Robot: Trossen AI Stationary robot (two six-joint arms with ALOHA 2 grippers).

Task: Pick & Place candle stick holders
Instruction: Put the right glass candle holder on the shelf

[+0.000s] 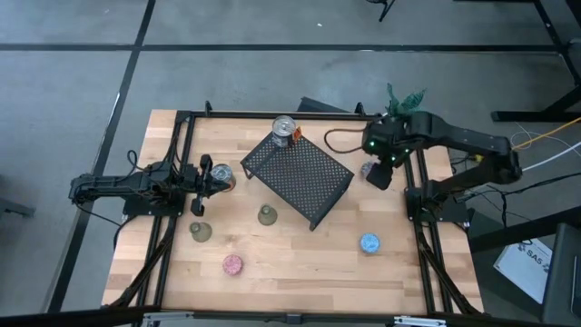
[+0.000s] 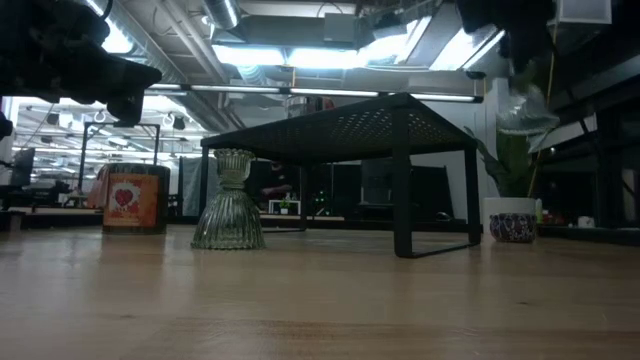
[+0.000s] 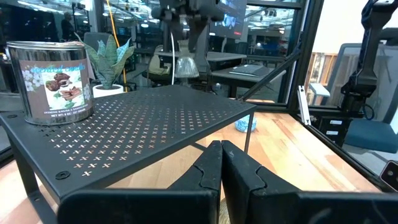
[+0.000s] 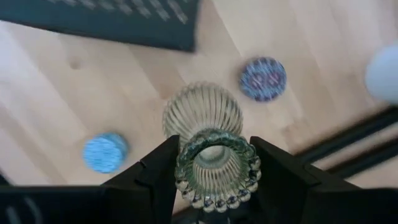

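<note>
My right gripper [image 1: 379, 171] is at the table's right, beyond the rack's right corner, shut on a clear ribbed glass candle holder [image 4: 211, 143]. It also shows in the left wrist view [image 3: 185, 65], raised above rack height. Below it on the table are a purple holder [image 4: 263, 79] and a blue holder [image 4: 104, 152]. Two greenish glass holders [image 1: 200, 232] [image 1: 267, 215] and a pink holder [image 1: 233, 264] stand on their bases on the wood. My left gripper [image 3: 221, 155] is shut and empty at the table's left, level with the rack top. My right gripper pinches the glass holder's beaded upper rim [image 4: 214, 180] between its two fingers [image 4: 155, 171], one on either side. The fingers come from above, pointing down. The holder hangs upright below them, its wide ribbed foot [image 4: 202, 112] down and clear of the table.
A black mesh rack [image 1: 298, 174] stands in the table's middle with a tin can [image 1: 284, 127] on its far corner. Another can [image 1: 222, 177] stands by my left gripper. A white pot with a plant [image 1: 399, 98] is at the far right. Black frame rails run along both sides.
</note>
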